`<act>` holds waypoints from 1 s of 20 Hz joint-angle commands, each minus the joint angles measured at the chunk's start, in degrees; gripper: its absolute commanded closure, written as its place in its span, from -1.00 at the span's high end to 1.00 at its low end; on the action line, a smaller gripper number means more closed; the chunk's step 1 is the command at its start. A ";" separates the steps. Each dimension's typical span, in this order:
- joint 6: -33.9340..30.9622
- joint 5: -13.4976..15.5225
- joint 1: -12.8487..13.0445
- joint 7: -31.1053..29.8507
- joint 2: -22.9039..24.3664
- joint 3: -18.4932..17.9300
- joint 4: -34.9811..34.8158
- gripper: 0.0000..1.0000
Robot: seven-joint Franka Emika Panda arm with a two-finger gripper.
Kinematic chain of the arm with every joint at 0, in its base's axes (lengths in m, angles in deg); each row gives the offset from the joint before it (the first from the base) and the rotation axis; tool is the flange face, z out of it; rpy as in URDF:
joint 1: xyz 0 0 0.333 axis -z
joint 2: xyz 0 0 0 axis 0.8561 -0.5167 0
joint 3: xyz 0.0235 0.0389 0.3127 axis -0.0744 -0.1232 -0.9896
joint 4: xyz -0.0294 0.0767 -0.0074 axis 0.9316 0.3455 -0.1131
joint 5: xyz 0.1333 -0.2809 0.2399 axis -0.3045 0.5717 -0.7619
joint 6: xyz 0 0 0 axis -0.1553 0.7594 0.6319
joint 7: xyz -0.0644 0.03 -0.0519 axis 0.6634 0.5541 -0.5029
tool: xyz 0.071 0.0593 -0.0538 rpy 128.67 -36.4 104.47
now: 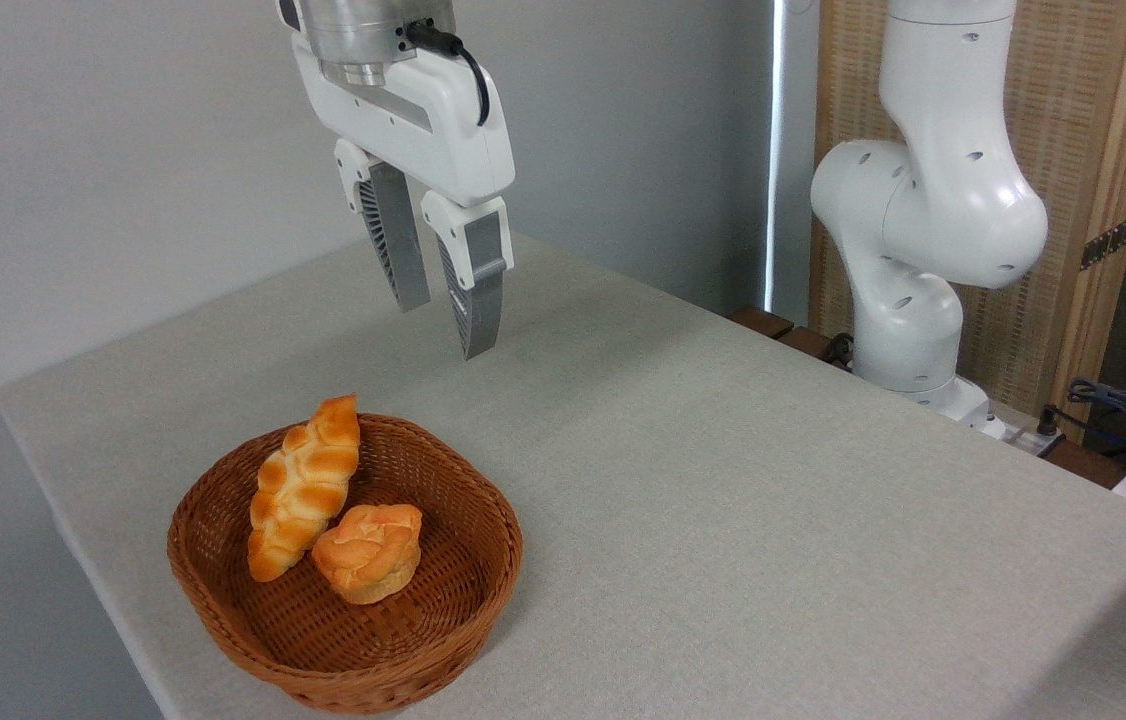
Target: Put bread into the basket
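Desk (723, 520): a broad flat surface covered in pale grey-beige, finely grained fabric-like material, with a rounded far-left corner and a left edge running diagonally toward the viewer. Most of its area to the right of and behind the basket is bare.

Arm (923, 230): glossy white moulded segments with rounded joints, its base standing at the desk's far right edge, in front of a woven panel in a wooden frame.

Basket (223, 590): round-oval, shallow, reddish-brown wicker with a thick braided rim and an open-weave floor. It sits near the front-left edge of the desk, its left rim close to that edge.

Hand (443, 325): white housing with a black cable entering at the top, carrying two grey tapered fingers (393, 240) with ribbed sides. The fingers are spread apart with nothing between them. The hand hangs in the air above and behind the basket, well apart from it and from the desk surface.

Bread (303, 485): a long, flattish braided loaf, pale golden-yellow with browner lobes and pointed ends. It lies inside the basket along the left side, its upper tip rising over the far rim and its lower end resting on the basket floor.

Bun (368, 550): small, round, orange and knotted, lying on the basket floor just right of the bread's lower half and touching it.
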 commanded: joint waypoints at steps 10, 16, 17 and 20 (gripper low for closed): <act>1.72 -4.13 2.09 -0.65 0.40 -1.96 -0.83 1.00; 1.81 -4.13 2.09 -1.10 0.22 -1.88 -0.83 1.00; 1.81 -4.13 2.09 -1.01 0.31 -1.79 -0.92 1.00; 1.72 -4.04 2.09 -0.92 0.31 -1.96 -0.83 1.00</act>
